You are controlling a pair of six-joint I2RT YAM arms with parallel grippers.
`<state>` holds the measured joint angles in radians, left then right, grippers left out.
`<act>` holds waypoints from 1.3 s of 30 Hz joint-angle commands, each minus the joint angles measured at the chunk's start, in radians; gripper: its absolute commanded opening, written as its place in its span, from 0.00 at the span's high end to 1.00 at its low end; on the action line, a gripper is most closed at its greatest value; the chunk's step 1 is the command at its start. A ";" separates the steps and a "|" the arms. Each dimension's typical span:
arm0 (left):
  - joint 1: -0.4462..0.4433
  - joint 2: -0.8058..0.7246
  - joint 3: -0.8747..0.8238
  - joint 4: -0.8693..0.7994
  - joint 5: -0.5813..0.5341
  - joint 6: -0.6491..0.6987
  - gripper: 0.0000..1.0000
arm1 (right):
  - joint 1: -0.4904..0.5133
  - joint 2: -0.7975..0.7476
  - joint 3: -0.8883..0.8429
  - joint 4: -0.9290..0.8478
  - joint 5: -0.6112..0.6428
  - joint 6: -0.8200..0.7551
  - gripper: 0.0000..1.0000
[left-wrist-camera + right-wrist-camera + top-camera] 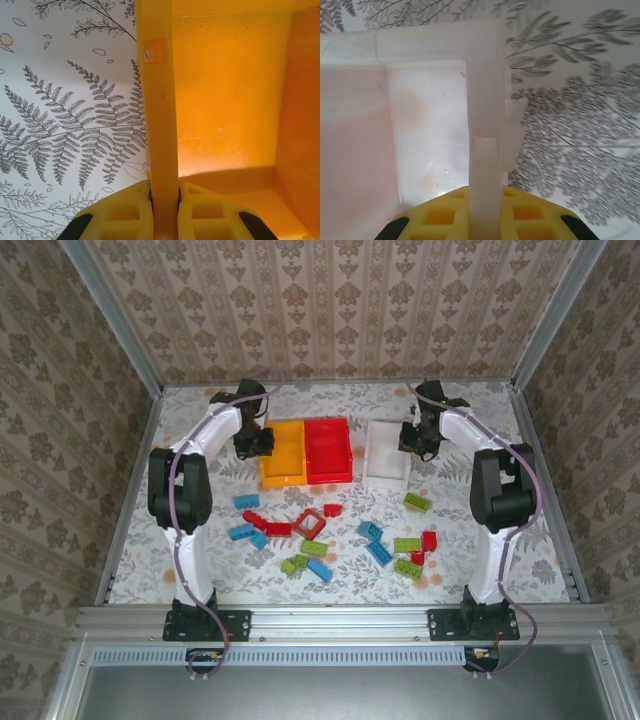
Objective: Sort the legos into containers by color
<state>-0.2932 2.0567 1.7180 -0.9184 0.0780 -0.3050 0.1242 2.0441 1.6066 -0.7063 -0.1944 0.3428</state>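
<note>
One sticker (pixel 156 51) on yellow-orange bin (pixel 162 125) rim | writing unreadable

Three walls (pixel 330 300) papered in a beige damask pattern close in my workspace, joined by pale metal corner posts (pixel 114 315). My table (pixel 140 550) has a white top printed with grey fern leaves, evenly lit. A silver rail (pixel 340 620) runs along its near edge.
</note>
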 commanded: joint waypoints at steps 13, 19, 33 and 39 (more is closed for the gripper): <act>-0.007 0.044 0.072 -0.032 -0.028 0.106 0.99 | 0.028 0.170 0.265 -0.157 -0.079 -0.084 0.75; -0.004 0.016 0.082 -0.038 -0.037 0.032 0.79 | 0.029 0.106 0.251 -0.147 -0.044 -0.070 0.60; -0.001 -0.164 -0.014 0.009 -0.044 -0.108 0.45 | 0.029 -0.123 0.126 -0.109 0.044 -0.012 0.44; -0.017 -0.319 -0.146 0.050 -0.008 -0.186 0.46 | 0.034 -0.273 0.007 -0.055 0.021 0.020 0.44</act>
<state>-0.3016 1.8122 1.6253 -0.8822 0.0559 -0.4320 0.1486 1.8492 1.6562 -0.7853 -0.1745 0.3294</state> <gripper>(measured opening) 0.539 0.560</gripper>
